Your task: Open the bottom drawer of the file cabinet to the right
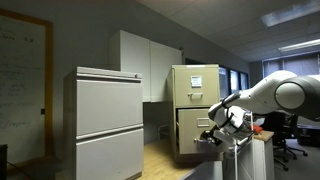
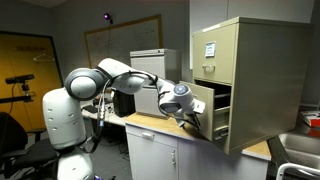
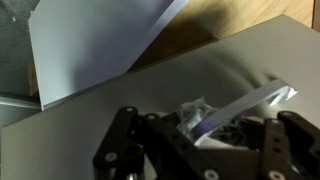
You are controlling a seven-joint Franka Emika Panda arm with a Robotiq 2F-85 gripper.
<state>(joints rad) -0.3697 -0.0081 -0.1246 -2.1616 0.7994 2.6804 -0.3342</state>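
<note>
The file cabinet (image 1: 196, 84) is tan, with white paper on its upper front, and shows in both exterior views (image 2: 262, 70). Its bottom drawer (image 1: 194, 128) stands pulled partway out, with a dark gap behind the front (image 2: 222, 108). My gripper (image 1: 213, 132) is at the drawer front in both exterior views (image 2: 191, 119). In the wrist view my gripper (image 3: 215, 122) has its fingers on either side of the small silver handle (image 3: 255, 100) against the plain drawer front (image 3: 100, 105) and appears shut on it.
A wider light-grey cabinet (image 1: 108, 120) stands nearby, with white wall cupboards (image 1: 146, 58) behind it. A wooden counter (image 2: 150, 124) lies under my arm. An office chair (image 1: 291, 135) stands behind the arm. The wooden counter (image 3: 225, 30) shows past the drawer.
</note>
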